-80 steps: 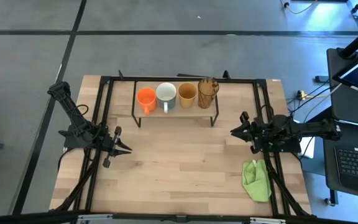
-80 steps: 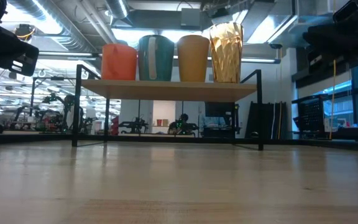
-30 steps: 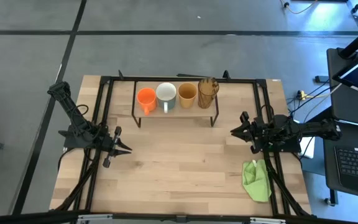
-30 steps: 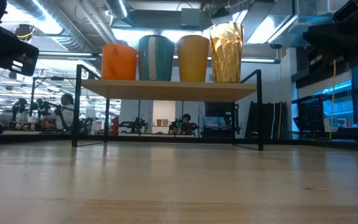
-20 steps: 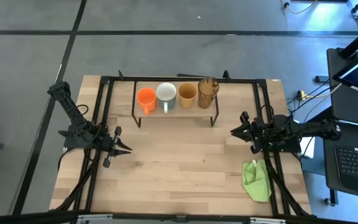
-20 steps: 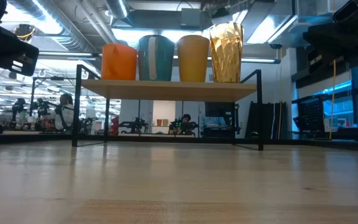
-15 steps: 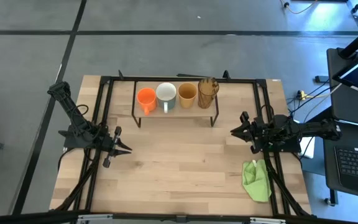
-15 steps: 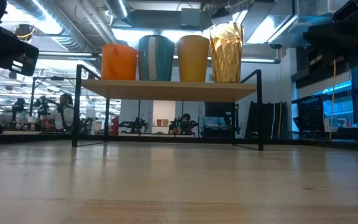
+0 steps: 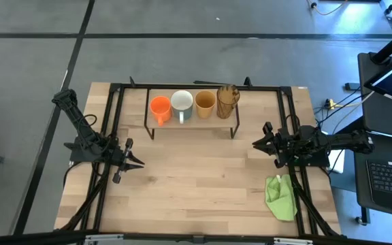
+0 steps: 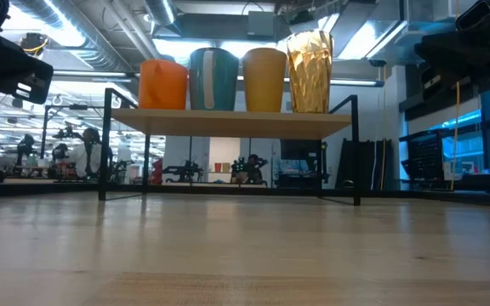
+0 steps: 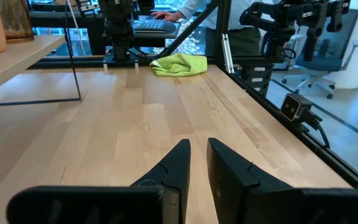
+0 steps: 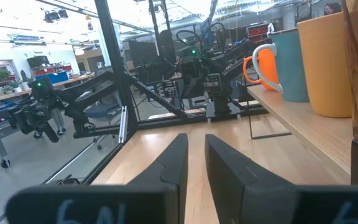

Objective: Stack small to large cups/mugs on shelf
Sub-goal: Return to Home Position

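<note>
Wood counter [image 9: 196,184], lab behind. Left pincer [image 9: 136,164] parked near left edge, narrow, empty. Shelf [image 10: 228,121] carries 4 in rising size: orange mug [image 9: 159,107], teal mug [image 9: 182,102], tan cup [image 9: 205,102], tumbler [image 9: 227,99]. Right pincer [image 9: 257,144] parked right, narrow, empty. Both clear of shelf; job looks done.

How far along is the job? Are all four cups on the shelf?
Done: orange mug, teal mug, tan cup and amber tumbler stand on the shelf, smallest to tallest. In hand: nothing; left gripper and right gripper hang empty. Remaining: nothing visible.
</note>
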